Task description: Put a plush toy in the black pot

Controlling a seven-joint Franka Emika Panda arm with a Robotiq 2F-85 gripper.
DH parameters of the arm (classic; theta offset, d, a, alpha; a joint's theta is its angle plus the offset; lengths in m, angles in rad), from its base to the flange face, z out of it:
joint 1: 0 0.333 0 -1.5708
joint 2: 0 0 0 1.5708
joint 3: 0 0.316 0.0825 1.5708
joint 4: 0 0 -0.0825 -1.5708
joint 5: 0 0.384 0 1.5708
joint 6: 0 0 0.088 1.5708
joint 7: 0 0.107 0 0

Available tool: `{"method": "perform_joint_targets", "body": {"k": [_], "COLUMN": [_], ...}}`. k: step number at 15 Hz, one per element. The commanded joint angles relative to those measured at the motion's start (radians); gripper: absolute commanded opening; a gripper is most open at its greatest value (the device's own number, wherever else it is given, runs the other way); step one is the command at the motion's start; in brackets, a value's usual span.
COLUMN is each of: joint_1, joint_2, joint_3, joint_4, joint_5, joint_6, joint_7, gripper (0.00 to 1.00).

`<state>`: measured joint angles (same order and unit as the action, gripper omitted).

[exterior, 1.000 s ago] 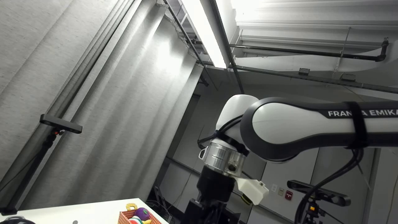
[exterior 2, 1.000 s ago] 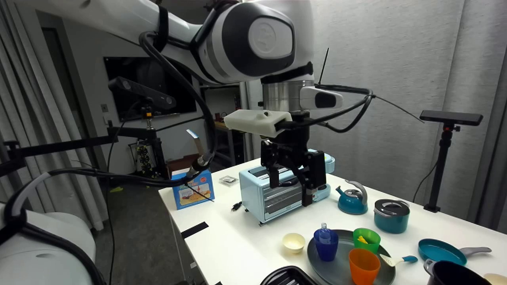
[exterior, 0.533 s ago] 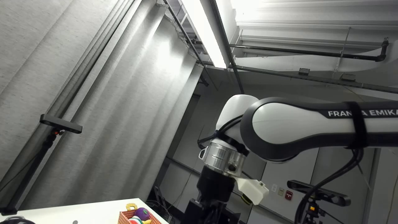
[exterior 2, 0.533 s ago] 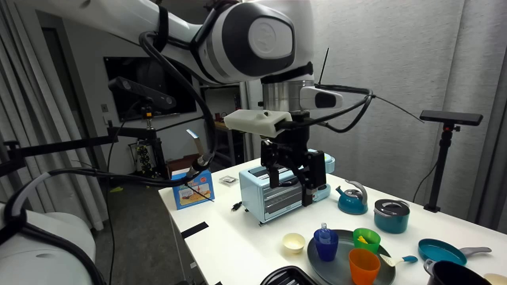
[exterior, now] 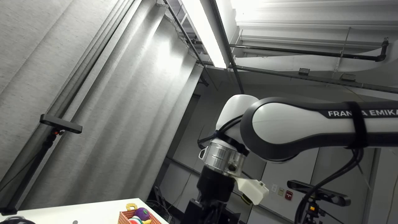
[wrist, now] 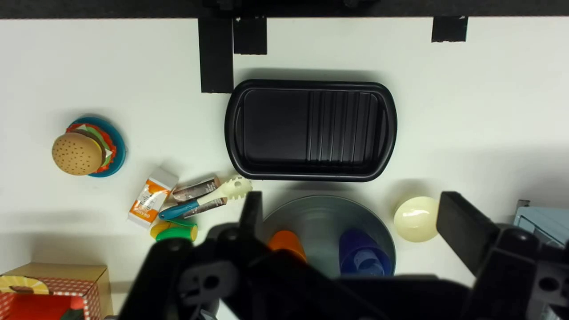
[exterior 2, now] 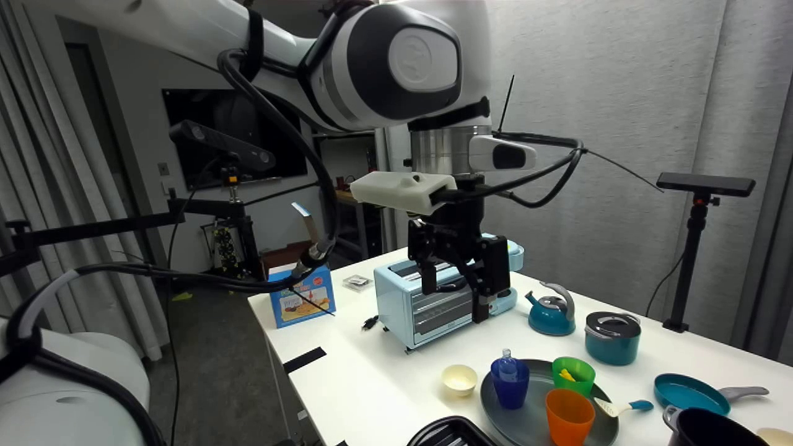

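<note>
We are holding the black two-fingered tool [exterior 2: 455, 303] spread wide, gripping nothing; the round black pot [exterior 2: 710, 429] is standing near right in an exterior view

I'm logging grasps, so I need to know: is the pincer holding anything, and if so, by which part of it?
Nothing is held. The pincer stands open above the table, its fingers wide apart with nothing gripped between them.
</note>
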<state>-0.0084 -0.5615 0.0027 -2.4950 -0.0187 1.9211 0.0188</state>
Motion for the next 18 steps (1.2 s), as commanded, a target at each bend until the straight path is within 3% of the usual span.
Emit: {"method": "perform_joint_targets", "body": {"k": [1, 18], "joint_1": [0.0, -0.012], "joint_2": [0.0, 0.011], "joint_3": [0.0, 0.0], "joint_4": [0.002, 0.004], "joint_5": [0.0, -0.016], "joint_6": [-0.002, 0.001], "joint_7": [0.0, 0.011], "gripper": [1.0, 1.0]}}
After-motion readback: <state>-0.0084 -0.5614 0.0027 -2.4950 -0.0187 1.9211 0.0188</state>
